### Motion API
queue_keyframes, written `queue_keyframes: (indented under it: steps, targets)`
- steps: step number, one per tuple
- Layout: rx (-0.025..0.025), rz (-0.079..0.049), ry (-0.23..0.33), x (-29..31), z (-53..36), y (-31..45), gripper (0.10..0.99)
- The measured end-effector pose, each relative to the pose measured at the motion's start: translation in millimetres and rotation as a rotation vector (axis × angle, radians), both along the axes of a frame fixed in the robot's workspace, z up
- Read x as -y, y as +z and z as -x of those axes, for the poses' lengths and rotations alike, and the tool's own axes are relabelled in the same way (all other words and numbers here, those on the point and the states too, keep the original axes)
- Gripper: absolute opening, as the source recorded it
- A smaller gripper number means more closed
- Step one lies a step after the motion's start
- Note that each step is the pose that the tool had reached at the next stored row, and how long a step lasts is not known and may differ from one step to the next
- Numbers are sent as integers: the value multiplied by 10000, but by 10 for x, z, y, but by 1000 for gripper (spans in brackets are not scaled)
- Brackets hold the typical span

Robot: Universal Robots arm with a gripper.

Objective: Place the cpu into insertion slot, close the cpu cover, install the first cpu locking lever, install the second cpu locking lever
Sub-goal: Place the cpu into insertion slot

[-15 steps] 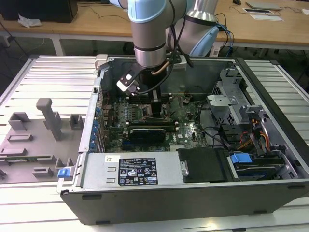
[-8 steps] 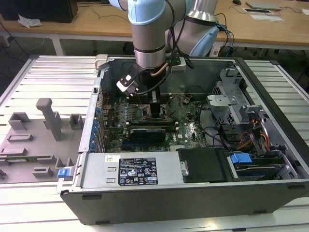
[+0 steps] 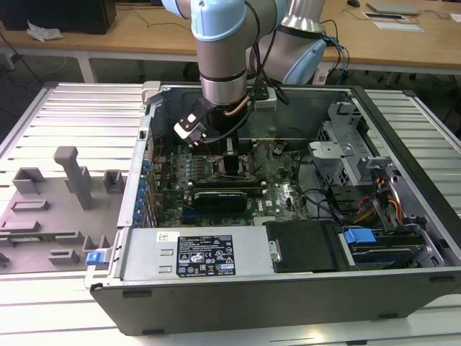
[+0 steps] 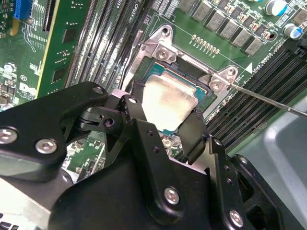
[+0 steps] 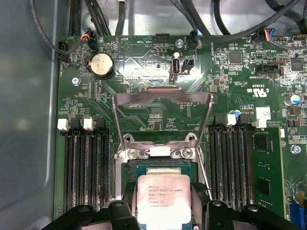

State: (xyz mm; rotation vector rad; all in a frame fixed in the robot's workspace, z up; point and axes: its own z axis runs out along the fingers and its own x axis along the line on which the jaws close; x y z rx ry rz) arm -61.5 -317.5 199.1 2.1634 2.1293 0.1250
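Open computer case point(image 3: 288, 297) with green board point(image 3: 277, 180) inside; arm point(image 3: 223, 65) reaching down into it.
Gripper point(image 4: 163, 111) low over the socket. The cpu cover point(image 5: 162, 91) is raised on its hinge, off the socket. The cpu point(image 4: 168, 98) is clamped between the fingers by opposite edges, over the socket; whether it is seated cannot be told.

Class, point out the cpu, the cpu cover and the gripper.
cpu point(image 5: 164, 200), first wrist view, centre of metal top.
cpu cover point(image 5: 162, 92), first wrist view, frame's end bar.
gripper point(image 4: 163, 120), second wrist view, midway between fingertips.

Computer case point(image 3: 288, 306) on slatted table point(image 3: 72, 108)
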Motion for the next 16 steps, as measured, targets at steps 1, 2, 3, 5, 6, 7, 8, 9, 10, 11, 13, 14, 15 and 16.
queue_keyframes:
  steps: [1, 2, 3, 5, 6, 7, 8, 9, 10, 11, 13, 14, 15, 16]
  targets:
    - [0, 1, 0, 0, 0, 0, 541]
    - [0, 0, 0, 0, 0, 0, 541]
    - [0, 1, 0, 0, 0, 0, 541]
    - [1, 0, 0, 0, 0, -1, 616]
    - [1, 0, -1, 0, 0, -1, 616]
    - [0, 1, -1, 0, 0, -1, 616]
    - [2, 8, -2, 0, 0, -2, 616]
    - [2, 23, -2, 0, 0, 0, 616]
    - [1, 38, -1, 0, 0, 3, 616]
    - [-1, 48, -1, 0, 0, 13, 616]
    - [1, 48, -1, 0, 0, 47, 616]
    - [1, 49, -1, 0, 0, 74, 616]
    - [1, 50, -1, 0, 0, 86, 616]
    - [1, 50, -1, 0, 0, 87, 616]
